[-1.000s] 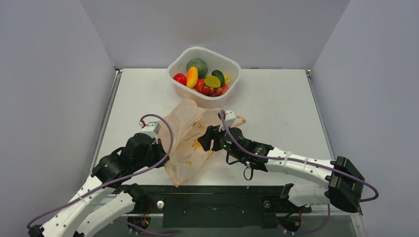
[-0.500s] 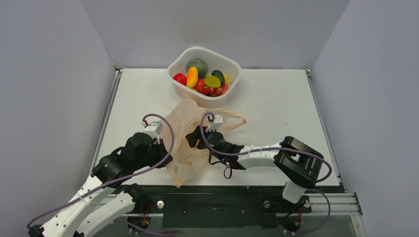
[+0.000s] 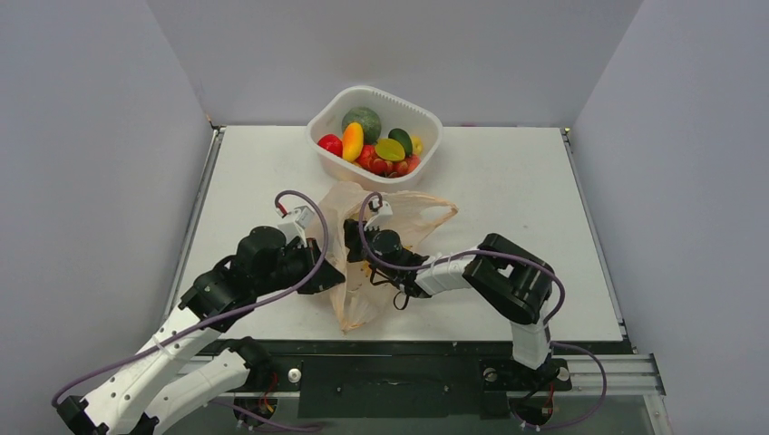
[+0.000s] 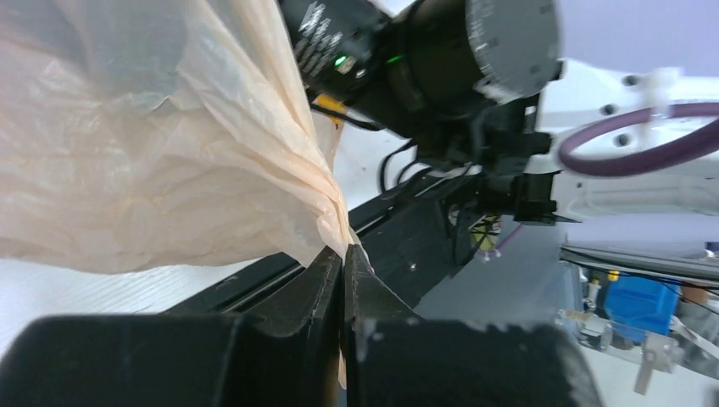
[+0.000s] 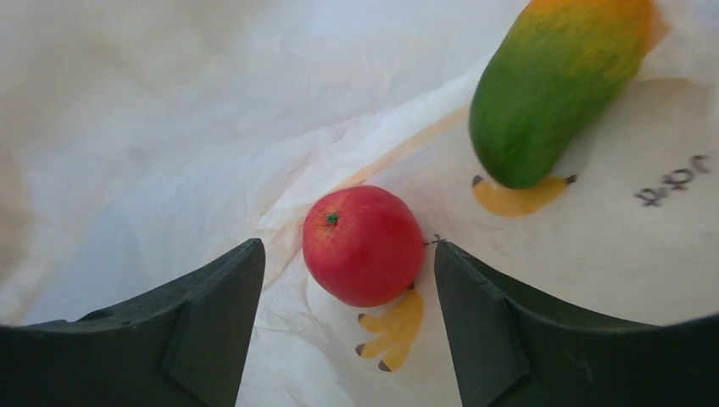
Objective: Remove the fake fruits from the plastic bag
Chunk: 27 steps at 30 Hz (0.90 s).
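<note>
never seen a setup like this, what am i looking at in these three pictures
These are two robot arms bolted to a white table. One picture looks down from above; the other two come from a camera on each wrist. The left gripper is shut, pinching an edge of the thin peach plastic bag. The right gripper is open inside the bag, its dark fingers either side of a red fake fruit without touching it; a green-and-orange fruit lies just beyond. At the back, a white tub holds more fruits.
</note>
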{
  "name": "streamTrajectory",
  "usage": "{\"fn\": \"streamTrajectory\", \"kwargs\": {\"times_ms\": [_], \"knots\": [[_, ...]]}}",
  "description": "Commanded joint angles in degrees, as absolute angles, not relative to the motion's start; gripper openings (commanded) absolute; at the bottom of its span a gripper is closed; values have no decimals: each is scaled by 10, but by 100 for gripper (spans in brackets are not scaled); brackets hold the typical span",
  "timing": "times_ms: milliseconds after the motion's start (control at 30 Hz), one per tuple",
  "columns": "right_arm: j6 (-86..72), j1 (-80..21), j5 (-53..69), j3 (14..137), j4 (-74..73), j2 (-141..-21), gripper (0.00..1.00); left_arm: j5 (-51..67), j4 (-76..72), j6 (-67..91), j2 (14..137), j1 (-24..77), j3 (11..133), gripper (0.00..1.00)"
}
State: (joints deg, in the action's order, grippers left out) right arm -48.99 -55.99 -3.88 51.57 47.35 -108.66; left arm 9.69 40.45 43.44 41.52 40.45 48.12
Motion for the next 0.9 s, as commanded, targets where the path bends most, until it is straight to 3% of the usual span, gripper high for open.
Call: {"fn": "streamTrajectory", "kwargs": {"times_ms": [0,200,367,500,867], "knots": [[-505,-575,39,527,568,-1117,72,135,325,467,446,405,518,0],[-483,-581,57,519,546,-1129,84,162,255,508,501,410,529,0],[-473,-581,90,504,582,-1151,85,167,228,526,540,423,541,0],[-470,-583,102,506,602,-1157,98,168,201,541,552,437,536,0],[-470,-598,36,547,570,-1202,100,148,193,549,582,475,548,0]]}}
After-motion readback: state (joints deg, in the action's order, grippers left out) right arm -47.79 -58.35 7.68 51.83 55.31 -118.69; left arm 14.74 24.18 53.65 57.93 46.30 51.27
